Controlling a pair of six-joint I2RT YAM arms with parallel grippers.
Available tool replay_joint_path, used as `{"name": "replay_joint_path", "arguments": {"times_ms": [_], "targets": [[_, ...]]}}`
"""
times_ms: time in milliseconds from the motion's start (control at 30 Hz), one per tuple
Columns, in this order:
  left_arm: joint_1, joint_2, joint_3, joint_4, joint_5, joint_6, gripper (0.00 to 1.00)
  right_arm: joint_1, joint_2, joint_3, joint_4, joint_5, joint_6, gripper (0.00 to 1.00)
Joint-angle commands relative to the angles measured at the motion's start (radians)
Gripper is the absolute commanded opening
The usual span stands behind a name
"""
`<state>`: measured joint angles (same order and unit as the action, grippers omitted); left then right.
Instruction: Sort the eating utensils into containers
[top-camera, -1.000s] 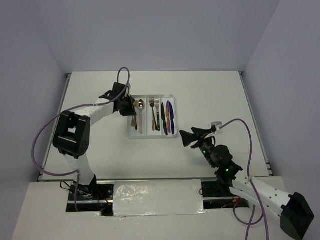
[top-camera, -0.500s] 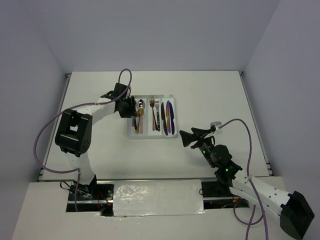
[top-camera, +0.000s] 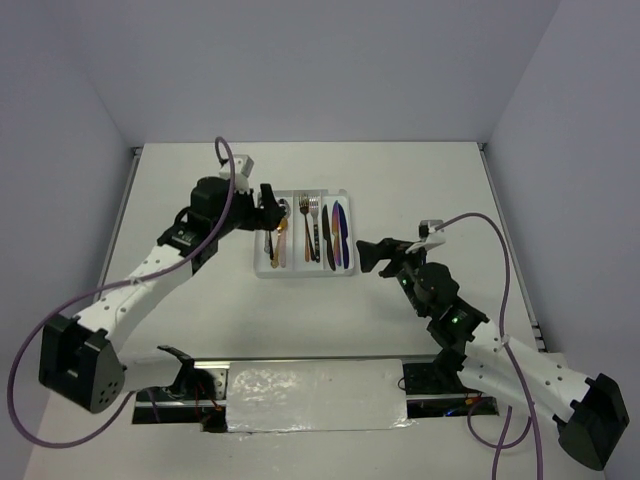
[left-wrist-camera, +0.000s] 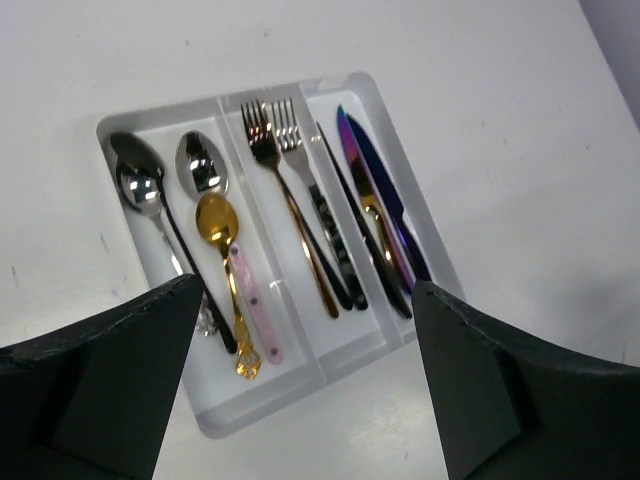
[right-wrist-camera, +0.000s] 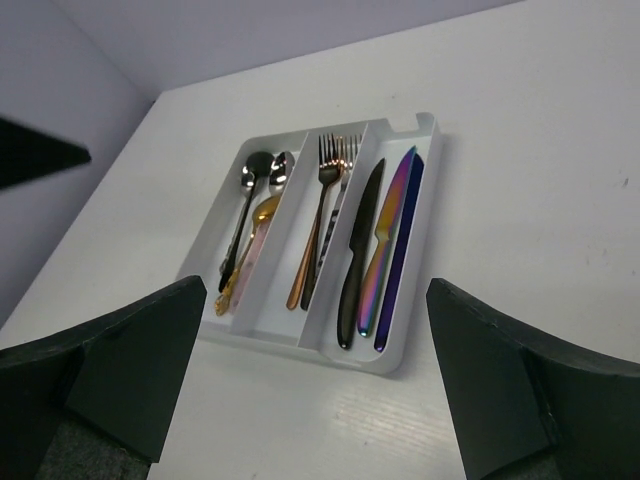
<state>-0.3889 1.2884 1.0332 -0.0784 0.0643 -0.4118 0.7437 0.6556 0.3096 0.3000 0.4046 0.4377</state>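
The white tray (top-camera: 262, 268) lies mid-table with the eating utensils inside its three containers. Several spoons (left-wrist-camera: 215, 220) in black, silver and gold fill the left one. Copper and dark forks (left-wrist-camera: 290, 215) lie in the middle one. A black knife (right-wrist-camera: 358, 250), an iridescent knife (right-wrist-camera: 388, 235) and a dark blue knife (right-wrist-camera: 402, 250) lie in the right one. My left gripper (top-camera: 264, 210) hovers at the tray's left edge, open and holding nothing (left-wrist-camera: 306, 298). My right gripper (top-camera: 371, 255) stands open just right of the tray's near corner, also holding nothing (right-wrist-camera: 317, 290).
The tray's rim (left-wrist-camera: 215, 425) and dividers stand raised above the white table (top-camera: 420, 190). Grey walls close the table at the back and sides. A purple cable (top-camera: 225, 160) loops over the left arm, and another cable (top-camera: 480, 225) arches behind the right arm.
My left gripper has opened wide and risen from over the tray's left compartment, its arm swinging outward. My right gripper has opened a little wider and shifted slightly toward the tray.
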Motion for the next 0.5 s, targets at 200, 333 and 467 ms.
{"name": "replay_joint_path", "arguments": {"times_ms": [200, 333, 467], "targets": [[-0.010, -0.398, -0.430, 0.319, -0.006, 0.042, 0.99, 0.002, 0.026, 0.122, -0.162, 0.057, 0.046, 1.00], [-0.010, -0.494, -0.544, 0.382, -0.035, 0.034, 0.99, 0.002, 0.015, 0.088, -0.102, 0.046, 0.018, 1.00], [-0.010, -0.531, -0.637, 0.454, 0.009, 0.037, 0.99, 0.002, 0.022, 0.086, -0.107, 0.056, 0.022, 1.00]]}}
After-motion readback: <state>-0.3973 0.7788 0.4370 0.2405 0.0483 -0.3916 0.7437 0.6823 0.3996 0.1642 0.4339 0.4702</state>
